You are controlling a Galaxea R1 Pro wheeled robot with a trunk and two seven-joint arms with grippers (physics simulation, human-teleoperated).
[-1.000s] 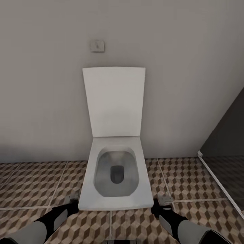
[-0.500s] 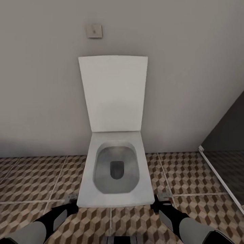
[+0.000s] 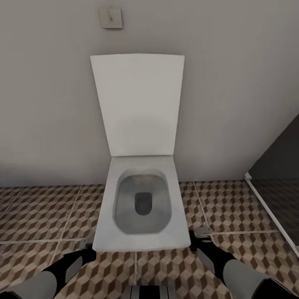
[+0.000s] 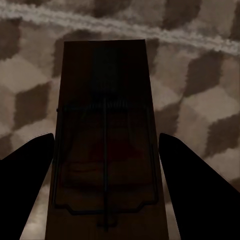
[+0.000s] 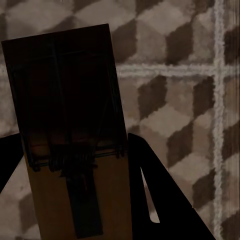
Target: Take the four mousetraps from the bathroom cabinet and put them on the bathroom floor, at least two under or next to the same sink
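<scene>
My left gripper (image 3: 86, 250) is shut on a mousetrap (image 3: 85, 242), low over the bathroom floor (image 3: 37, 216) at the toilet's front left corner. In the left wrist view this brown board with a dark wire spring (image 4: 105, 125) sits between the two dark fingers (image 4: 30, 165). My right gripper (image 3: 200, 243) is shut on a second mousetrap (image 3: 203, 231) at the toilet's front right corner. The right wrist view has that board (image 5: 70, 110) clamped between the fingers (image 5: 150, 180) above the cube-pattern tiles. The cabinet and the sink are out of view.
A white toilet (image 3: 141, 236) with its lid (image 3: 138, 104) raised stands straight ahead against the grey wall, between my two arms. A square flush plate (image 3: 111, 17) is on the wall above. A dark shower area with a pale threshold strip (image 3: 270, 211) lies at right.
The camera has moved closer to the toilet, which looks larger, and the flush plate has slid up the picture. Both grippers still hold their mousetraps in the same pose.
</scene>
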